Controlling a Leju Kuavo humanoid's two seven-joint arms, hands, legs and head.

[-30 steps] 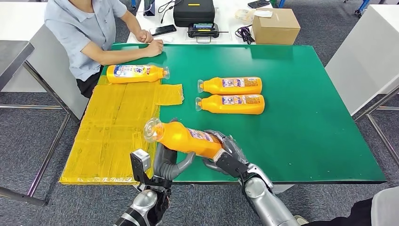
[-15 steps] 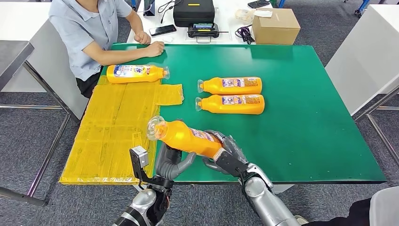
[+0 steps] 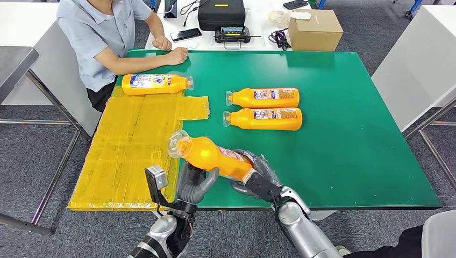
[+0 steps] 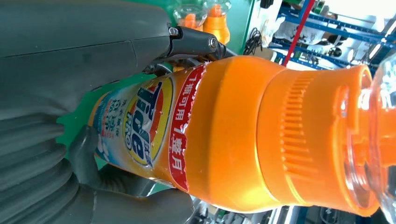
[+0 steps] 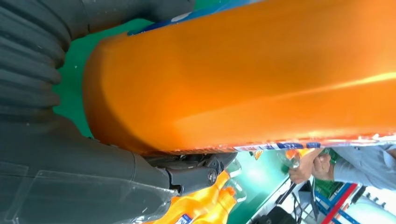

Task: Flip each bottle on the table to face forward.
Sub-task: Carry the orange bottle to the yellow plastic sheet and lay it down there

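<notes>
Both the right hand (image 3: pixel 257 174) and left hand (image 3: pixel 194 183) had fingers wrapped around an orange bottle (image 3: pixel 212 156); its label (image 4: pixel 142 122) read "Tide PRO".

One orange bottle (image 3: pixel 215 157) is tilted above the green surface (image 3: pixel 349 140), cap up-left. Two bottles (image 3: pixel 263 98) (image 3: pixel 264 119) lie side by side mid-surface; a fourth bottle (image 3: pixel 156 84) lies on yellow sheeting (image 3: pixel 129 145).

Head view looks down over the table (image 3: pixel 349 134); both wrist views sit close against one bottle (image 4: pixel 243 135).
</notes>
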